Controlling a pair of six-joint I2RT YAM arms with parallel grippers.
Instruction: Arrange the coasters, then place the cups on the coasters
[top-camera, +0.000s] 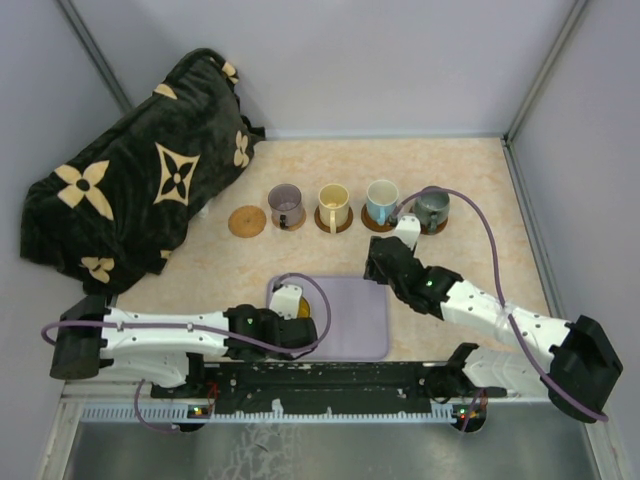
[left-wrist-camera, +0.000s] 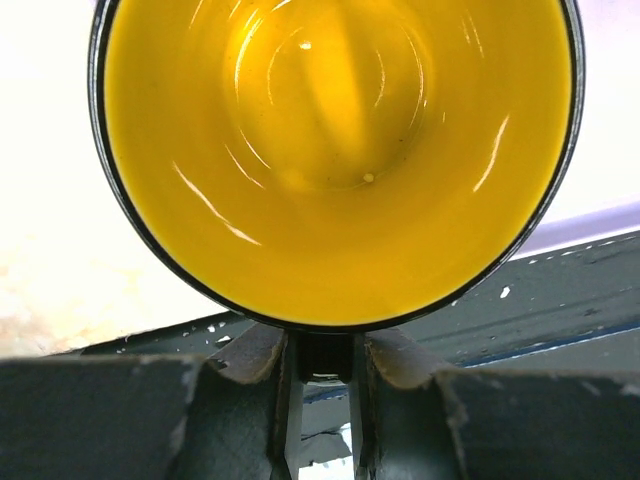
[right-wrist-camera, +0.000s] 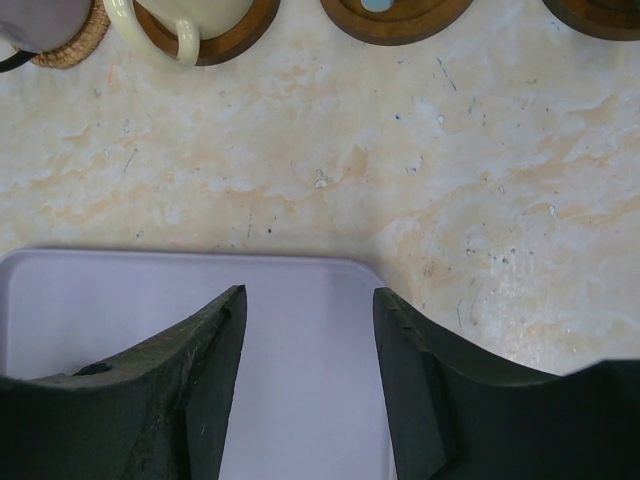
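A yellow-orange cup (left-wrist-camera: 335, 150) fills the left wrist view, its mouth facing the camera. My left gripper (left-wrist-camera: 325, 352) is shut on its dark handle. From above, this cup (top-camera: 303, 311) sits at the lavender tray's left end, mostly hidden by that gripper (top-camera: 290, 306). Four cups stand in a far row on coasters: smoky purple (top-camera: 285, 205), cream (top-camera: 333, 206), light blue and dark grey-green (top-camera: 432, 209). One light tan coaster (top-camera: 246, 221) lies bare at the row's left end. My right gripper (right-wrist-camera: 305, 300) hangs open and empty over the tray's far right corner.
The lavender tray (top-camera: 350, 320) lies near the front edge between the arms. A dark plush blanket with tan flowers (top-camera: 130, 200) fills the back left. Grey walls enclose the table on three sides, and a black rail (top-camera: 330, 380) runs along the near edge.
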